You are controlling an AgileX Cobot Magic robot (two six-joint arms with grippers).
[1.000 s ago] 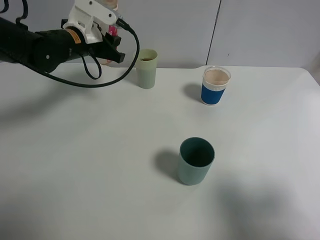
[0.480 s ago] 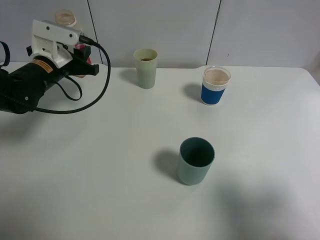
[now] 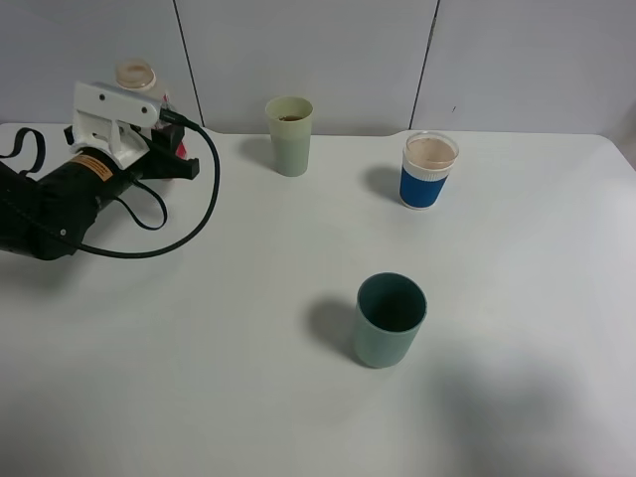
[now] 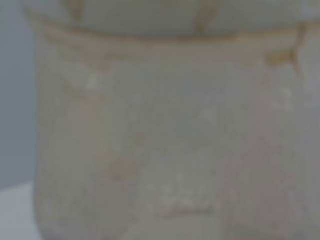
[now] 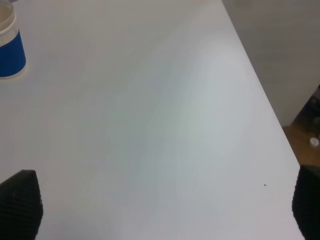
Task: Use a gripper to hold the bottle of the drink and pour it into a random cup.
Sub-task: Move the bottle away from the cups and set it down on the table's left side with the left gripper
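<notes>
Left gripper (image 3: 171, 149) low at table's (image 3: 298, 397) far left edge, jaws clamped round bottle (image 3: 136, 78); bottle upright, open neck showing above white block, pink label peeking beside it. Left wrist view filled by blurred bottle body (image 4: 165, 130). Pale yellow-green cup (image 3: 289, 135) stands well apart toward centre back. Right gripper (image 5: 160, 210) spread wide, holding nothing, over bare tabletop; blue-sleeved cup (image 5: 9, 45) beyond it.

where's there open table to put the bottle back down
The table is bare across the near left, in front of the left gripper and left of the teal cup. Also bare between the yellow-green cup and blue-sleeved cup. It is clear at the far left, around the bottle, too.
</notes>
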